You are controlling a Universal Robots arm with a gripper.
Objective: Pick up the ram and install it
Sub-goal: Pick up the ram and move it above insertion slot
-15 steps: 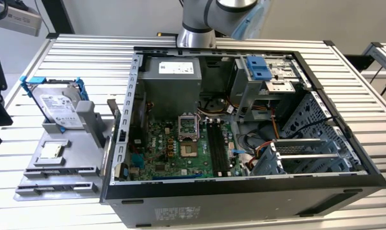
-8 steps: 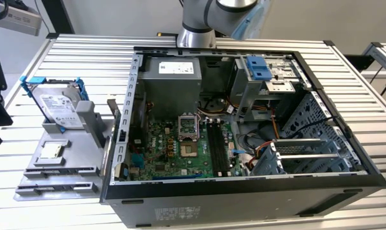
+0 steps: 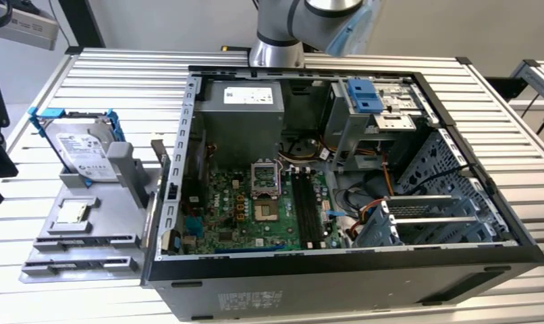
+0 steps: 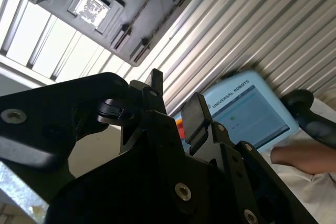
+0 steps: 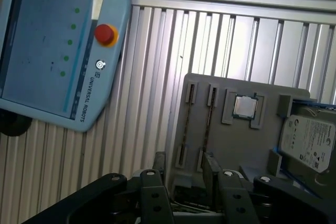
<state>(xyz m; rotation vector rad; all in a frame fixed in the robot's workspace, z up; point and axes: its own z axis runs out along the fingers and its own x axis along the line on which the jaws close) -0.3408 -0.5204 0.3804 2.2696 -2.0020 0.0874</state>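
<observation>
The ram (image 5: 186, 127) is a thin strip standing edge-on in a holder of the grey tray (image 5: 247, 145), with a second like strip (image 5: 207, 127) beside it. In both wrist views my gripper (image 5: 184, 163) (image 4: 176, 100) is open and holds nothing. It hangs well above the table, over the tray's end nearest the two strips. In the exterior view the tray (image 3: 115, 212) lies at the left, against the open computer case (image 3: 344, 283). The motherboard's black slots (image 3: 308, 206) lie inside the case. The arm (image 3: 277, 34) rises at the back.
On the tray sit a silver hard drive in a blue frame (image 3: 78, 152) (image 5: 310, 140) and a small square chip (image 3: 74, 212) (image 5: 244, 107) (image 4: 90, 4). A light-blue teach pendant (image 5: 47, 40) (image 4: 247, 114) lies on the ribbed table. A person's arm (image 4: 307, 158) rests near it.
</observation>
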